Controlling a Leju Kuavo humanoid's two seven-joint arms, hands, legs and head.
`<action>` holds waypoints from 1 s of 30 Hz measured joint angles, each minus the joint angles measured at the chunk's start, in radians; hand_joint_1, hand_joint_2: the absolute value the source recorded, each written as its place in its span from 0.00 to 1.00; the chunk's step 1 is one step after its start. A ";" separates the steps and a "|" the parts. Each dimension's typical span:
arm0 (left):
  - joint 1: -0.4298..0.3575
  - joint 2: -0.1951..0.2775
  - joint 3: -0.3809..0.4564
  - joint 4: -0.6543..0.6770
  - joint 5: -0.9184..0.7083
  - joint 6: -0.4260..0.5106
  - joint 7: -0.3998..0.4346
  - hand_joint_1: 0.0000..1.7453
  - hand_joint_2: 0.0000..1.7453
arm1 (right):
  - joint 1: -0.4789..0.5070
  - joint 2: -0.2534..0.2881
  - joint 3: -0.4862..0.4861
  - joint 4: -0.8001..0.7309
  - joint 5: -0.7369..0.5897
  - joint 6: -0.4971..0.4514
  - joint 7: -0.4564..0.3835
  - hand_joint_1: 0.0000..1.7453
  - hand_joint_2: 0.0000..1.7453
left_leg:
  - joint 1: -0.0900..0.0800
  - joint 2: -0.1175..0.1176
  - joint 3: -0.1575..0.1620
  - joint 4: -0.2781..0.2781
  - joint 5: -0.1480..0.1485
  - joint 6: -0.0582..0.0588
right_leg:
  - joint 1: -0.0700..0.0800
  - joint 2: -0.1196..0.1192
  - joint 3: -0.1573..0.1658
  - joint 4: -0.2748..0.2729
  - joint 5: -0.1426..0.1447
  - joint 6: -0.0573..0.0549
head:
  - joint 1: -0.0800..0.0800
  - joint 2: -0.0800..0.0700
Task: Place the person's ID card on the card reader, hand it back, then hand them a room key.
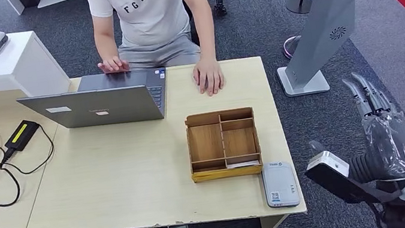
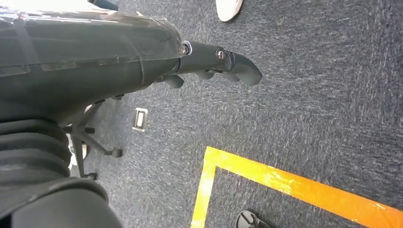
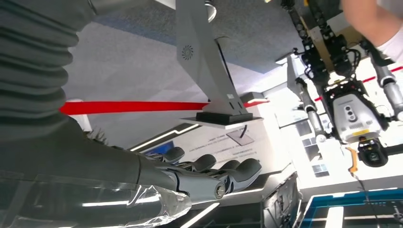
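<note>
A grey-white card reader [image 1: 280,183] lies flat at the table's front right corner. Just behind it stands a wooden box [image 1: 223,144] with several compartments; a pale card [image 1: 244,164] lies in its narrow front slot. A person [image 1: 148,13] sits at the far side, one hand [image 1: 208,77] flat on the table, the other on the laptop. My right hand [image 1: 380,124] is raised off the table's right side, fingers slightly curled and close together, holding nothing; its fingers [image 3: 214,171] are bare. My left hand [image 2: 209,66] hangs over the carpet, holding nothing.
An open grey laptop [image 1: 99,105] stands at the back of the table [image 1: 107,182]. Black cables and a power brick [image 1: 21,135] lie on the left. A grey kiosk stand [image 1: 321,30] rises on the floor to the right, near my right hand. Orange floor tape [image 2: 285,183] runs below my left hand.
</note>
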State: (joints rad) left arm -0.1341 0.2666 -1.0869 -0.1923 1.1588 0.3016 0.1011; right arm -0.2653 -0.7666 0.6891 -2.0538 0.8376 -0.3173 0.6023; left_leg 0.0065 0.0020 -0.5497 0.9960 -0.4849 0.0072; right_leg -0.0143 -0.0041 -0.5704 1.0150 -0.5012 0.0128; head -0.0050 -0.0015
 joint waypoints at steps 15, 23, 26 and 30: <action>-0.003 -0.020 0.002 0.000 0.007 0.024 0.000 0.00 0.00 | -0.062 0.004 0.214 0.077 -0.092 -0.018 -0.087 0.00 1.00 | 0.000 0.000 -0.001 0.000 0.000 0.000 | 0.000 0.000 0.000 0.000 0.000 0.000 | 0.000 0.000; -0.004 -0.025 0.002 0.000 0.007 0.036 0.000 0.00 0.00 | -0.096 0.016 0.261 0.115 -0.131 0.000 -0.106 0.00 1.00 | 0.000 0.000 -0.001 0.000 0.000 0.000 | 0.000 0.000 0.000 0.000 0.000 0.000 | 0.000 0.000; -0.004 -0.025 0.002 0.000 0.007 0.036 0.000 0.00 0.00 | -0.097 0.016 0.261 0.116 -0.133 0.000 -0.106 0.00 1.00 | 0.000 0.000 -0.001 0.000 0.000 0.000 | 0.000 0.000 0.000 0.000 0.000 0.000 | 0.000 0.000; -0.004 -0.027 0.002 0.000 0.006 0.037 0.000 0.00 0.00 | -0.116 0.021 0.280 0.132 -0.159 -0.002 -0.109 0.00 1.00 | 0.000 0.000 -0.001 0.000 0.000 0.000 | 0.000 0.000 0.000 0.000 0.000 0.000 | 0.000 0.000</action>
State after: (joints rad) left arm -0.1379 0.2395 -1.0848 -0.1923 1.1653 0.3390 0.1011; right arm -0.3814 -0.7451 0.9689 -1.9218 0.6787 -0.3192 0.4934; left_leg 0.0065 0.0018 -0.5504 0.9960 -0.4849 0.0073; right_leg -0.0143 -0.0044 -0.5705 1.0151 -0.5013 0.0127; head -0.0047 -0.0015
